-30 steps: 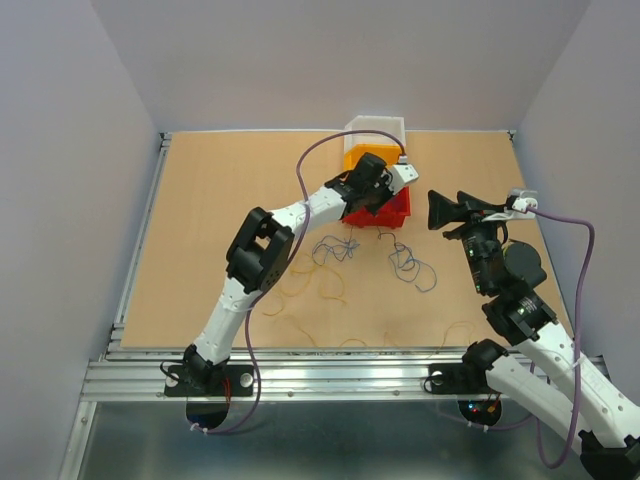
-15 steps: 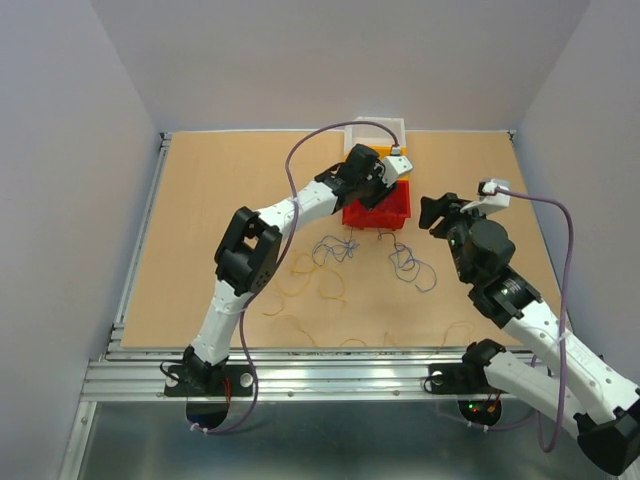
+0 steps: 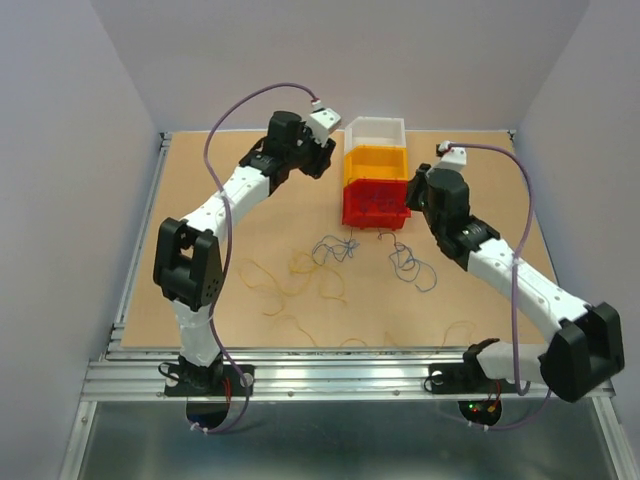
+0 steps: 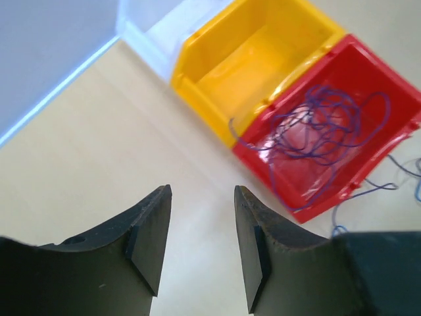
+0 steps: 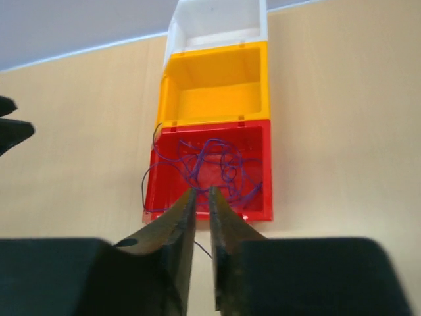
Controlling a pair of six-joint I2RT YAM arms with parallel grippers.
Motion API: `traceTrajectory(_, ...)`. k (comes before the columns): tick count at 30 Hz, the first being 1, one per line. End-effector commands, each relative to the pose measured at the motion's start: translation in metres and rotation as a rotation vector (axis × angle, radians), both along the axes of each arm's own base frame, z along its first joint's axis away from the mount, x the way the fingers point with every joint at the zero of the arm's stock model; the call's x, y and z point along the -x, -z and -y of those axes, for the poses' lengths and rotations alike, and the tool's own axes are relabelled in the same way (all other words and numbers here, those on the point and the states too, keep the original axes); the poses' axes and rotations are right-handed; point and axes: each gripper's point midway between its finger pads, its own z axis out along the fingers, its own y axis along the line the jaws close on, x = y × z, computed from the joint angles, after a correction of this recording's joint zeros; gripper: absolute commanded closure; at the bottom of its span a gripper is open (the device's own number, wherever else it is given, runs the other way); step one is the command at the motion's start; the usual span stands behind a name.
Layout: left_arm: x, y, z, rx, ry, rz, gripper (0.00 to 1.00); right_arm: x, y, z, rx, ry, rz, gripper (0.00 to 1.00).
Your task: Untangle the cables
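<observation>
A dark blue-purple cable (image 4: 322,128) lies coiled in the red bin (image 4: 395,85), one loop hanging over its rim; the right wrist view shows this cable (image 5: 210,161) too. More cables lie loose on the table: blue-purple tangles (image 3: 335,249) (image 3: 412,268) and yellow-orange strands (image 3: 300,264). My left gripper (image 3: 326,158) hovers left of the bins, open and empty (image 4: 200,192). My right gripper (image 3: 413,190) is at the red bin's right side; its fingers (image 5: 202,191) stand a narrow gap apart with nothing between them.
Three bins stand in a row at the back centre: clear (image 3: 375,128), yellow (image 3: 350,165), then red (image 3: 348,214) nearest. The yellow bin (image 5: 174,99) looks empty. Grey walls enclose the table, with a metal rail (image 3: 330,375) along the near edge.
My left gripper swung from over the red bin to the back left and opened, leaving the purple cable in the bin. My right arm reached in toward the bins and its jaws narrowed.
</observation>
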Motion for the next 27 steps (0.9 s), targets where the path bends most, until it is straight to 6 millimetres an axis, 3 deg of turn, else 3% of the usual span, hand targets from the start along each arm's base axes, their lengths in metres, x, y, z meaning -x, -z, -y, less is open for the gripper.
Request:
traceTrajectory(1, 0.0, 0.007, -0.033, 0.057, -0.048, -0.047, 0.46, -0.041, -0.013, -0.046, -0.037, -0.179, 0.003, 0.86)
traceTrajectory(2, 0.0, 0.009, -0.038, 0.065, -0.054, -0.05, 0.46, -0.063, -0.004, -0.064, -0.03, -0.214, -0.024, 0.91)
traceTrajectory(3, 0.0, 0.005, -0.043, 0.076, -0.06, -0.04, 0.46, -0.07, 0.001, -0.079, -0.033, -0.277, -0.041, 0.99)
traceTrajectory(5, 0.004, 0.016, -0.052, 0.079, -0.076, -0.053, 0.46, -0.089, 0.013, -0.096, -0.03, -0.319, -0.067, 0.99)
traceTrajectory(6, 0.002, 0.009, -0.053, 0.088, -0.082, -0.025, 0.46, -0.104, 0.023, -0.108, -0.036, -0.339, -0.086, 0.99)
traceTrajectory(8, 0.003, 0.012, -0.055, 0.084, -0.081, -0.023, 0.46, -0.125, 0.042, -0.116, -0.036, -0.32, -0.116, 0.99)
traceTrajectory(9, 0.004, 0.013, -0.054, 0.082, -0.076, -0.024, 0.46, -0.126, 0.042, -0.115, -0.038, -0.315, -0.117, 0.99)
traceTrajectory(13, 0.002, 0.017, -0.055, 0.073, -0.082, -0.025, 0.46, -0.151, 0.082, -0.12, 0.002, -0.271, -0.207, 0.99)
traceTrajectory(17, 0.0, 0.017, -0.057, 0.061, -0.087, -0.015, 0.46, -0.165, 0.115, -0.12, 0.052, -0.25, -0.298, 1.0)
traceTrajectory(23, 0.004, 0.011, -0.059, 0.053, -0.079, 0.004, 0.45, -0.159, 0.19, -0.109, 0.18, -0.219, -0.55, 1.0)
traceTrajectory(27, 0.004, 0.007, -0.062, 0.054, -0.089, 0.016, 0.45, -0.153, 0.201, -0.092, 0.237, -0.161, -0.596, 0.99)
